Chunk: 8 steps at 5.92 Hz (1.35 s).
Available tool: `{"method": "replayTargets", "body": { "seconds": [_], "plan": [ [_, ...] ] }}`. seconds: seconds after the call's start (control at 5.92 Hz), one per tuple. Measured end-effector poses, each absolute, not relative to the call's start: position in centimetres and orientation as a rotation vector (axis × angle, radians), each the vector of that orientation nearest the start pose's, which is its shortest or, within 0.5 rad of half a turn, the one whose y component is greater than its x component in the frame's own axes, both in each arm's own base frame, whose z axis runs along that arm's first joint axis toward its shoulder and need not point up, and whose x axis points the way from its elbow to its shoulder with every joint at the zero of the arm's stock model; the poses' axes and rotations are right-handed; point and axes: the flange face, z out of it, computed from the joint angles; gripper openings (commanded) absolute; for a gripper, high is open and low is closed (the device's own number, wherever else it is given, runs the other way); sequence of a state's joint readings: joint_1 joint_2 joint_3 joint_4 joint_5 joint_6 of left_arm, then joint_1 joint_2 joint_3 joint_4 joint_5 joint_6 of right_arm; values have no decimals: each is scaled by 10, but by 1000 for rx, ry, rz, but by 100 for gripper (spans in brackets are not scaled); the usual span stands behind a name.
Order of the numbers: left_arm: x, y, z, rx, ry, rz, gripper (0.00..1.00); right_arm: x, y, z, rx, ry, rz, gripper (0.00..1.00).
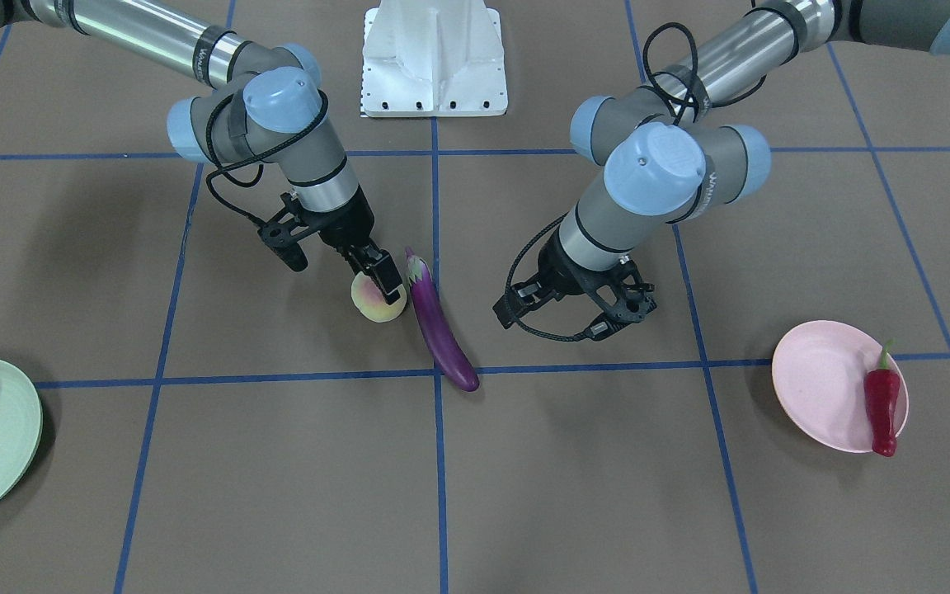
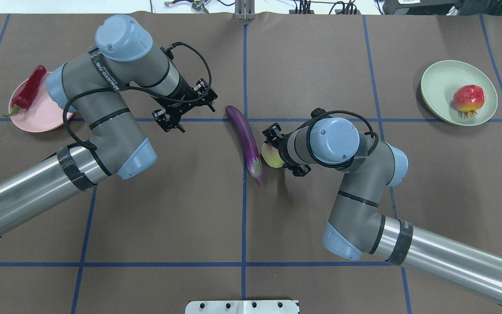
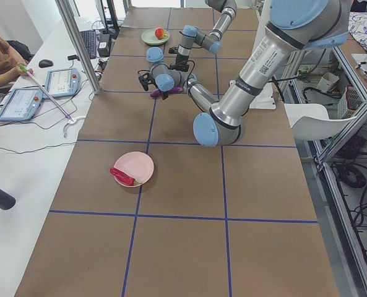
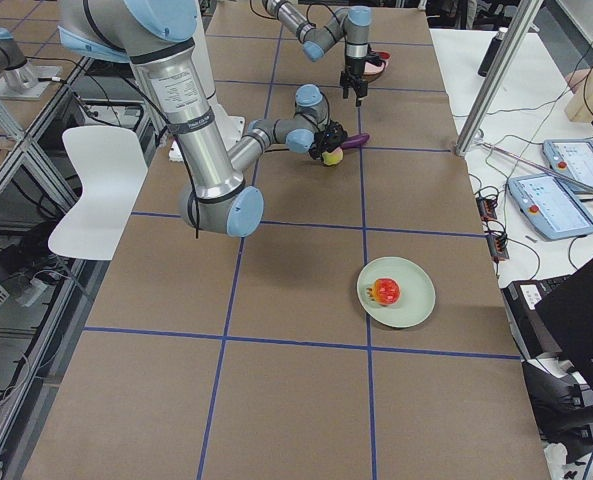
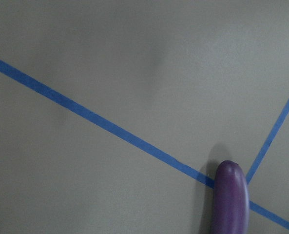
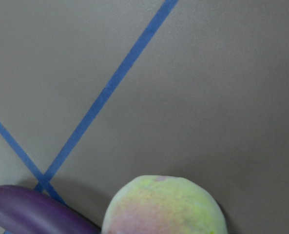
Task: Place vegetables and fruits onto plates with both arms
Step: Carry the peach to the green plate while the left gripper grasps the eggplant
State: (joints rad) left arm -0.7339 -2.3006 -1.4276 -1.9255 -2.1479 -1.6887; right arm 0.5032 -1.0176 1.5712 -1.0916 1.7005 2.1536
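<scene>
Purple eggplant (image 1: 440, 326) flat, cap toward white base (image 1: 434, 58); right claw (image 1: 384, 280) astride peach (image 1: 372, 304) (grip unclear); left claw (image 1: 625, 313) spread, empty.

a robotics lab: a left arm (image 2: 103, 109) and right arm (image 2: 355, 205) over a brown table (image 3: 183, 247) gridded with blue tape (image 2: 168, 264), aluminium frame posts (image 3: 78, 46), teach pendants (image 3: 62, 81), a keyboard (image 3: 87, 43) and a mouse (image 3: 45, 63) on the white side bench (image 3: 22, 185).
</scene>
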Motion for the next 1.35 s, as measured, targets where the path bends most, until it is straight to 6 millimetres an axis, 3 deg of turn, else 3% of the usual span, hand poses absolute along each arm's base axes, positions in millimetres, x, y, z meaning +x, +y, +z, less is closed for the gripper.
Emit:
{"method": "replayTargets", "body": {
  "seconds": [0.17,0.34,0.68,1.01,1.35],
  "plan": [
    [504,-547,223,-234,1043,-501,100,-544,-444,286,-167,-1059,918,0],
    [516,-545,215,-234,1043,-500,100,-519,-465,291,-192,-1048,925,0],
    [566,-529,194,-211,1023,-494,100,-411,-536,303,-220,-1020,883,0],
    [620,-521,174,-194,987,-511,100,-333,-584,326,-134,-933,822,0],
    [646,-515,177,-175,957,-515,78,-276,-612,351,-58,-848,762,0]
  ]
}}
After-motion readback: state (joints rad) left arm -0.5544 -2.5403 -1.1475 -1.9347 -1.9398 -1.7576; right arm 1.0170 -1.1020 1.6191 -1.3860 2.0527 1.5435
